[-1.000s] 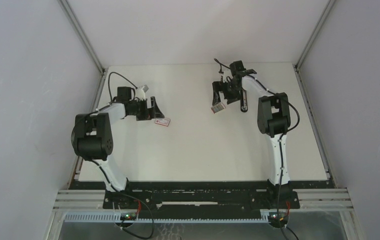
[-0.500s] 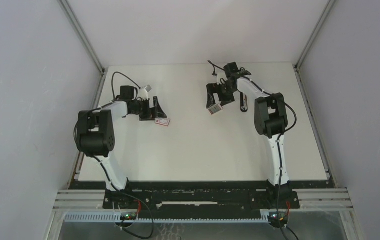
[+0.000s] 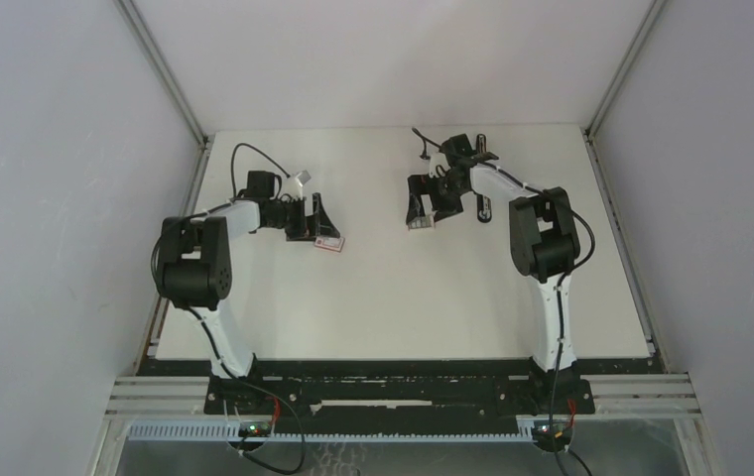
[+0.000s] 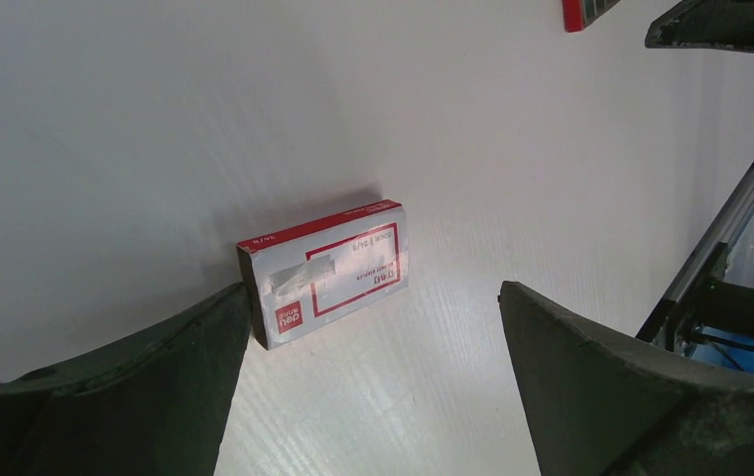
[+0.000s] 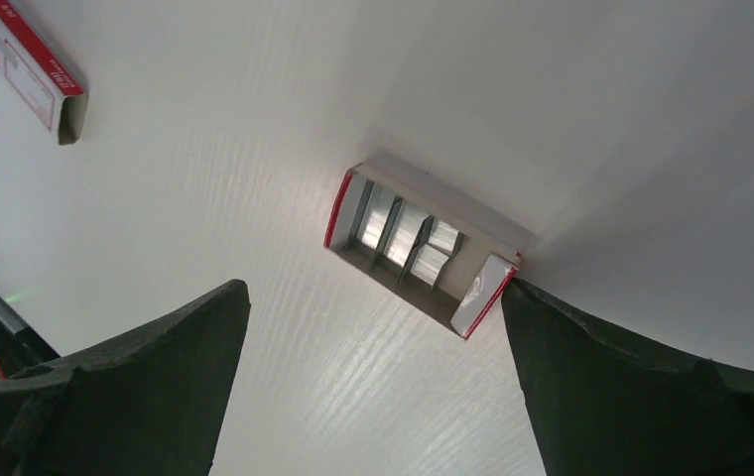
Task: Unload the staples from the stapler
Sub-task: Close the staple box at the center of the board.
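Starting from your near edge, the desk (image 3: pixel 403 297) is bare up to the two arms, and both are reaching over small boxes, not the stapler. Your left end effector (image 4: pixel 371 297) is spread wide and grasping nothing. An open-ended red-and-white box (image 4: pixel 328 273) lies between its fingers, one end right up against the left finger. Farther out, your right end effector (image 5: pixel 373 293) is just as wide and just as empty, straddling an open tray (image 5: pixel 423 248) with silvery staples (image 5: pixel 393 223) lined up inside. The tray's red-edged corner looks to be touching the right finger. That's your hazard, I'd say: any sideways drift there could shove or tip the tray and scatter the strips, and clenching now would catch cardboard. The stapler (image 3: pixel 483 206) itself appears only from above, as a slim dark shape on the far right of the desk, tucked beside the right forearm and partly hidden by it. A careless sweep of that arm could knock it askew. Neither wrist camera shows it at all. What the wrists do give you is the tray's contents and those finger contacts, which the overhead view is too small to show.
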